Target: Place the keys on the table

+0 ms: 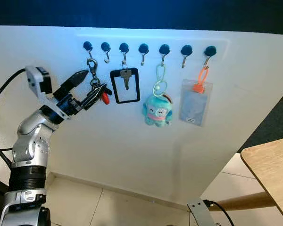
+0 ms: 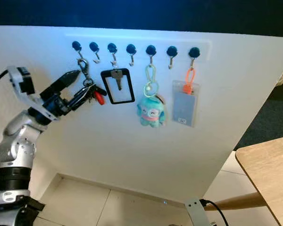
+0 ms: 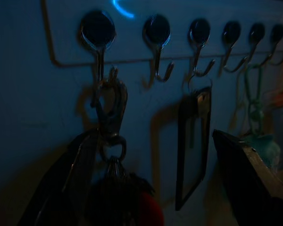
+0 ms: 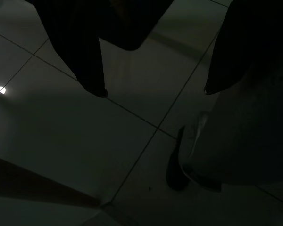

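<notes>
Jaws of the left gripper (image 1: 87,87) stand open around the keys (image 1: 98,91), which hang from the leftmost hook (image 1: 88,47) on the wall.
Step in hand: grasping. Next, closing, unhooking, then carrying right to the bench (image 1: 272,172). Left wrist view reveals the clasp (image 3: 111,110); the right gripper (image 4: 151,92), open, hangs over floor.

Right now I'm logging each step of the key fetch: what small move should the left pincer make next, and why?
Probably close on the bunch. The left pincer is open around the keys, one finger above and one below, while their clip still hangs from the first hook. Once gripped, lifting should unhook them for the table. The right arm hangs idle.
</notes>
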You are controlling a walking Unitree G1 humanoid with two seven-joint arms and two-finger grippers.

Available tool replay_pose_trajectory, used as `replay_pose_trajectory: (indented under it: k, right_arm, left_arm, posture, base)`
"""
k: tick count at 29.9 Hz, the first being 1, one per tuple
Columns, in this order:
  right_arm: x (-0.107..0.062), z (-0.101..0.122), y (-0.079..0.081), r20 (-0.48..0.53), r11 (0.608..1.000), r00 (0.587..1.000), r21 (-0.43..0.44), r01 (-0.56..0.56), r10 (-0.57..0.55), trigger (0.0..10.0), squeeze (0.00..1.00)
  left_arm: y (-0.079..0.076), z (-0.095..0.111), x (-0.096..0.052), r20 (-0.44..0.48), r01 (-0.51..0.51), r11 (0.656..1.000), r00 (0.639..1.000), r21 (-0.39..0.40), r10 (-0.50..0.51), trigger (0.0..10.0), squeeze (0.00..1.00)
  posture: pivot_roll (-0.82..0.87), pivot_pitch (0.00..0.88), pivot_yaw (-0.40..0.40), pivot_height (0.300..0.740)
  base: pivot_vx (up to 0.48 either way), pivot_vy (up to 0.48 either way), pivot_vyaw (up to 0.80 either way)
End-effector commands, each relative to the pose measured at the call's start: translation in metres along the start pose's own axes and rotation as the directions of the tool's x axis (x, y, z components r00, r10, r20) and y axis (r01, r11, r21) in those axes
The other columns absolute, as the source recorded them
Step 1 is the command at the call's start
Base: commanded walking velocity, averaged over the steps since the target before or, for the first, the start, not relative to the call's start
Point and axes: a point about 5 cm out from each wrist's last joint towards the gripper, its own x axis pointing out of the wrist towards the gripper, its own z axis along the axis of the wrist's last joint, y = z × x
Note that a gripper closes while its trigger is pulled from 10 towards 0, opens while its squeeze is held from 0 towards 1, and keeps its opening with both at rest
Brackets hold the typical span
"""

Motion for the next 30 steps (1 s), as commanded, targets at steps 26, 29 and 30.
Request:
replay_pose_trajectory:
  k: [26,29,30]
  right_arm:
    - [-0.001,-0.006,-0.005,-0.012,1.000,1.000,-0.005,-0.018,0.018,10.0,0.00]
    - [-0.001,-0.014,-0.006,-0.025,1.000,1.000,-0.004,-0.017,0.017,10.0,0.00]
    - [-0.002,-0.017,-0.007,-0.029,1.000,0.999,-0.003,-0.017,0.017,10.0,0.00]
  left_arm:
    - [-0.007,-0.017,0.025,-0.060,-0.070,0.996,0.996,-0.053,0.067,10.0,0.00]
    - [-0.006,-0.015,0.027,-0.052,-0.085,0.995,0.995,-0.058,0.082,10.0,0.00]
    - [-0.005,-0.015,0.028,-0.049,-0.088,0.994,0.995,-0.059,0.085,10.0,0.00]
  posture:
    - [-0.10,0.040,0.082,0.740]
    - [-0.10,0.040,0.082,0.740]
    - [-0.10,0.044,0.082,0.740]
  base:
    - [0.000,0.000,0.00]
    - [0.000,0.000,0.00]
    - [0.000,0.000,0.00]
